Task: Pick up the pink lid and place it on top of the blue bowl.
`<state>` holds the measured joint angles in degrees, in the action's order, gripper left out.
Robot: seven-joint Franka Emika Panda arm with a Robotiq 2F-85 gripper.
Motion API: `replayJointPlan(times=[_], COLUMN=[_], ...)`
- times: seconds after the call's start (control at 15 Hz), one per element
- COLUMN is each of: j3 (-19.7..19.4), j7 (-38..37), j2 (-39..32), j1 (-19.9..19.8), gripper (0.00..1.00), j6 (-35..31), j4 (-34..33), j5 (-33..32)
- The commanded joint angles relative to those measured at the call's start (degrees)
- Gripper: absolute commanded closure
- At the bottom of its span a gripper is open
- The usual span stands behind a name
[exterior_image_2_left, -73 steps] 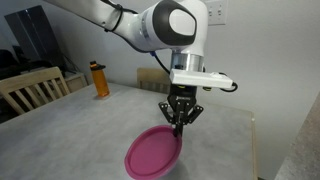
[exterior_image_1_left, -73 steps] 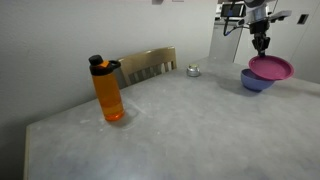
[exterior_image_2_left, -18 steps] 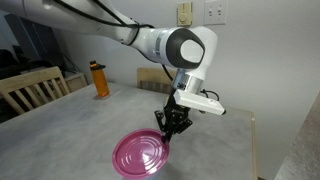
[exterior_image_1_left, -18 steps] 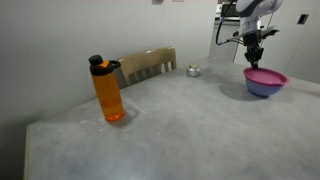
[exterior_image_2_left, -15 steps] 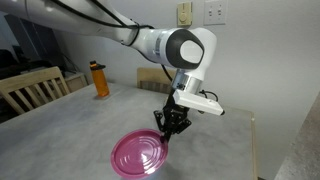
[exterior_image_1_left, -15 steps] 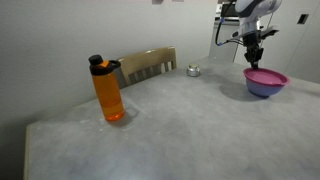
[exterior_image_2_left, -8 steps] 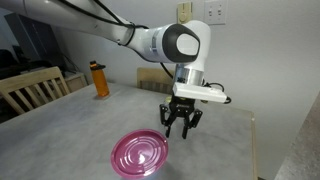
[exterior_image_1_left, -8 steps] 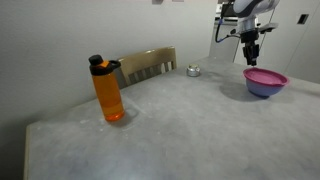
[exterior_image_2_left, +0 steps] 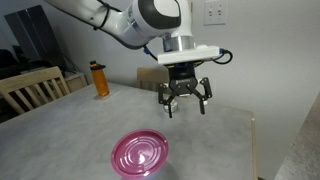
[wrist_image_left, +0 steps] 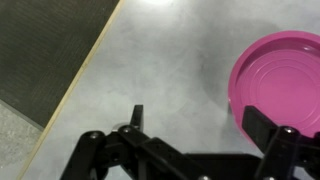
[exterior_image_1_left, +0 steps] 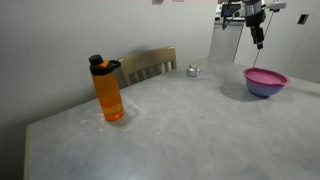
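Pink lid point(exterior_image_2_left: 139, 155), glossy smooth plastic; blue bowl point(exterior_image_1_left: 256, 88), smooth plastic; table point(exterior_image_1_left: 170, 128), matt mottled grey top; orange bottle point(exterior_image_1_left: 109, 97), translucent plastic; chair point(exterior_image_1_left: 148, 64), pale wood.

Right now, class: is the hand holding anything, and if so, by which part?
Nothing is held. The hand hangs open, apart from the lid, which rests on the bowl.

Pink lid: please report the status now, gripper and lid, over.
Gripper open, empty, raised. Round magenta-pink plastic lid resting on small periwinkle-blue plastic bowl. Tall orange bottle far off, nothing in the way.
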<state>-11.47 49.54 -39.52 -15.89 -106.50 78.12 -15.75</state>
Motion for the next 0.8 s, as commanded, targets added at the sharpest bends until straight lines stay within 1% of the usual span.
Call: replayJointPlan(times=[0.0,0.13,0.33,0.4,0.47,0.73], j3=[-0.34,0.62,2.02,2.32,2.03,2.19], j7=[-6.79,-9.26,-10.57,-10.39,-9.83,-9.94], j2=[8.59,11.17,14.89,15.84,12.30,14.29], j1=[1.87,1.51,0.51,0.37,0.53,0.57], gripper=[0.00,0.00,0.00,0.00,0.00,0.00], j6=[3.26,8.49,13.37,13.84,13.28,13.96], j4=[9.15,10.48,12.74,13.57,9.46,11.34], j5=[-3.81,-2.39,0.61,1.26,-0.52,0.34])
